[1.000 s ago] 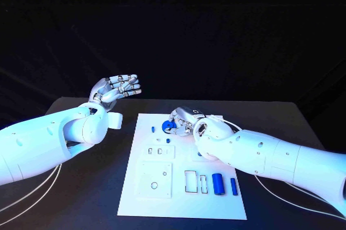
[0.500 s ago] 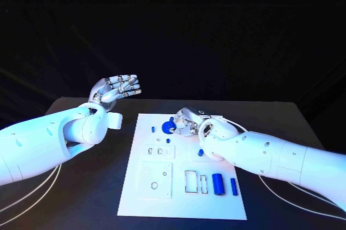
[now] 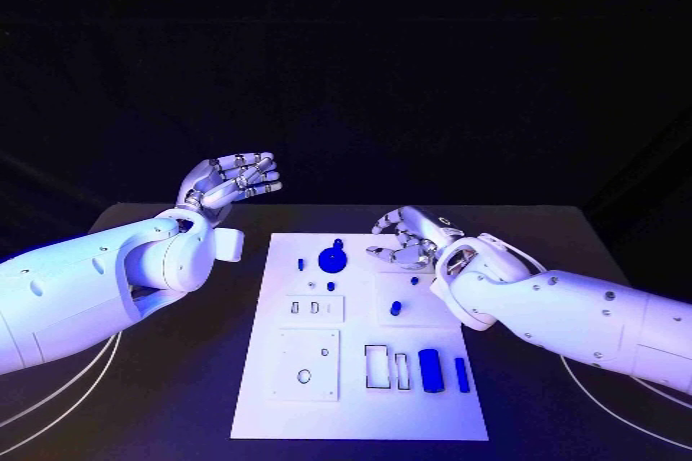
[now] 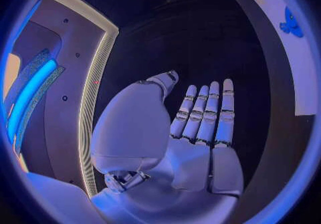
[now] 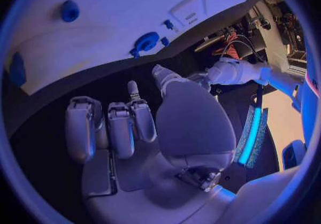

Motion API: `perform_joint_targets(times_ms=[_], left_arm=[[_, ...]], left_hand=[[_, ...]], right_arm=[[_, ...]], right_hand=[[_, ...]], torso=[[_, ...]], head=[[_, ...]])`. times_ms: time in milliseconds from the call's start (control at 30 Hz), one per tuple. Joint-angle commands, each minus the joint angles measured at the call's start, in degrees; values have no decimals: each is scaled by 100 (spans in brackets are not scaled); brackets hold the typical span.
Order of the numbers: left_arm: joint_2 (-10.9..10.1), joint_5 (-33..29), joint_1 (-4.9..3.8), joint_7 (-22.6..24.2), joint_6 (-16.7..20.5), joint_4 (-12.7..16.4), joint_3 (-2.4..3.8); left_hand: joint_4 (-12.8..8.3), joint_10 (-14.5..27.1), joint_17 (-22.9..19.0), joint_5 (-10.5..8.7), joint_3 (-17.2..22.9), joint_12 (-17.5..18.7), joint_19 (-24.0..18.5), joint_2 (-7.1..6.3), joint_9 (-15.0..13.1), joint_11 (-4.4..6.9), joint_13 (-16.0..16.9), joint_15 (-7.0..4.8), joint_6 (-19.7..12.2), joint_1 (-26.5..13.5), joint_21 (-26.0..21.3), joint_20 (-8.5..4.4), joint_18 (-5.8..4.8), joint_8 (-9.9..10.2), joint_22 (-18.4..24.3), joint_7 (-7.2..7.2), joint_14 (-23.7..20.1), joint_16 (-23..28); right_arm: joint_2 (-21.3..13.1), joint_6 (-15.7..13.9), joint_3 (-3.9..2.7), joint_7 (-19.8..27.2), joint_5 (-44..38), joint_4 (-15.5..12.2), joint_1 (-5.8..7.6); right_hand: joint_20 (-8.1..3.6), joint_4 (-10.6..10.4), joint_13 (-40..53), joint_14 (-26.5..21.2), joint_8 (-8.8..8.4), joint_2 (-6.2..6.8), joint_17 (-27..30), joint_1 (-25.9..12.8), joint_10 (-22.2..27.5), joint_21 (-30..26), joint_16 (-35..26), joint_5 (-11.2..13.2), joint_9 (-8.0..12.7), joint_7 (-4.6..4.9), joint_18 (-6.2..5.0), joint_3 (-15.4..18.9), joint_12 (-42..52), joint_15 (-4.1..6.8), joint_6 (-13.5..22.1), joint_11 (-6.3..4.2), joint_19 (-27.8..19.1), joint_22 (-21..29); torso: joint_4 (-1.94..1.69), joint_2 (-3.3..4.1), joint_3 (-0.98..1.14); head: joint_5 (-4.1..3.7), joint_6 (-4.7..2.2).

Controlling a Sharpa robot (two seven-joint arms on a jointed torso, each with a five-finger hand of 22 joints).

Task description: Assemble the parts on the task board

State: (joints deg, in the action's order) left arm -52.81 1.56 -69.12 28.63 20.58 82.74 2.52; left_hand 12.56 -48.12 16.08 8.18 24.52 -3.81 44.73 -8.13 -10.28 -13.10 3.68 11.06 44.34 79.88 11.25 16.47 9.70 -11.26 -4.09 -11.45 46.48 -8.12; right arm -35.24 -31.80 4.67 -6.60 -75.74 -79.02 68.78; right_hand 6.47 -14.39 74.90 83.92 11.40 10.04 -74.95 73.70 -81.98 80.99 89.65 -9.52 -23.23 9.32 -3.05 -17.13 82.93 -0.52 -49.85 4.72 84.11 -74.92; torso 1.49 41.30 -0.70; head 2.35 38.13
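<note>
My table (image 3: 173,401) carries the white task board (image 3: 361,401) at its middle, my landmark for everything else. My left robot hand (image 3: 228,184) hangs raised beyond the board's far left corner, off the board, its fingers half curled and close together, holding nothing. My right robot hand (image 3: 408,238) sits over the board's far right edge with its fingers curled in, empty. On the board's far part lies a round blue part (image 3: 333,255); near its near right corner lie a blue cylinder (image 3: 428,368) and a thin blue bar (image 3: 462,373).
</note>
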Motion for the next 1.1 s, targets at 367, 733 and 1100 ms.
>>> perform_joint_targets(times_ms=[367,733,1100], left_arm=[[-77,-61,31,69,-130,15,2],[-104,-68,44,55,-110,-6,1],[-105,-68,47,48,-97,-12,1]], left_hand=[[-33,19,8,-5,1,-14,16,30,-6,6,4,5,-24,-45,-22,7,15,-3,-6,-249,19,33],[-35,20,9,-5,1,-14,10,28,-6,8,4,6,-25,-46,-26,8,12,-3,-4,-254,20,38],[-37,21,9,-5,2,-14,5,28,-6,10,4,6,-27,-47,-30,8,11,-2,-2,-262,21,42]], right_arm=[[-1251,629,-53,1330,1713,-320,106],[-1378,997,-50,1381,1279,211,-8],[-1048,1116,-39,1254,1178,716,-115]], right_hand=[[50,417,350,528,-175,137,-1175,495,237,-401,-66,3,24,83,-47,-188,-233,-53,104,58,-256,-371],[79,699,200,521,-313,304,-1151,738,411,-543,-79,6,50,134,-73,-220,-367,-89,260,102,-333,-282],[83,745,225,528,-316,282,-1181,798,387,-504,-69,-2,45,134,-63,-241,-345,-91,249,103,-303,-319]], torso=[[182,-72,81],[155,-63,77],[143,-59,72]], head=[[-4,35],[-36,82],[-52,129]])
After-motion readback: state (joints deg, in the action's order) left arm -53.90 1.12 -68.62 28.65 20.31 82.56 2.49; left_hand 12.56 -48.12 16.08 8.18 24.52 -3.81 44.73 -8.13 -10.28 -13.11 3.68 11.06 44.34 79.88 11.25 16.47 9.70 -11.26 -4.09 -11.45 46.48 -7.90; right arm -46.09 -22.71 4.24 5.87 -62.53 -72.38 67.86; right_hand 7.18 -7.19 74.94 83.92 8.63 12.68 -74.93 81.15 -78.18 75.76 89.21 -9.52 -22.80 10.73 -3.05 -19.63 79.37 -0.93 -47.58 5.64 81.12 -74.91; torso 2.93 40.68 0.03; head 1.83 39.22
